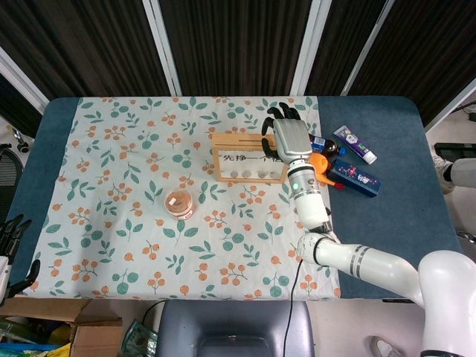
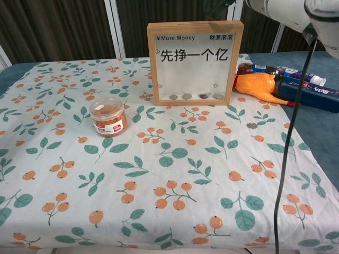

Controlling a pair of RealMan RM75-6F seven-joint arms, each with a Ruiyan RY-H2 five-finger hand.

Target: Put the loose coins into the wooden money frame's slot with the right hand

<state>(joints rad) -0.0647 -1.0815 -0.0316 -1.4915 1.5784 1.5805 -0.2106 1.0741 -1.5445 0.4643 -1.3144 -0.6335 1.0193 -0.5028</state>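
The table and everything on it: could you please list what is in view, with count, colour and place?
Wooden money frame: one, light wood with clear front, upright at the far middle of the cloth.
Coins inside the frame: four, silvery, along its bottom.
Loose coin: one, silvery, on the cloth in front of the frame's right corner.
Small jar: one, clear with orange contents, left of the frame.
Toy chicken: one, orange, right of the frame.
Dark blue box: one, on the blue table, right side.
Tube: one, white and purple, far right.
Floral tablecloth: one, white with orange and green.
Left hand: black, off the table's left edge.
Right hand: black and grey, above the frame.
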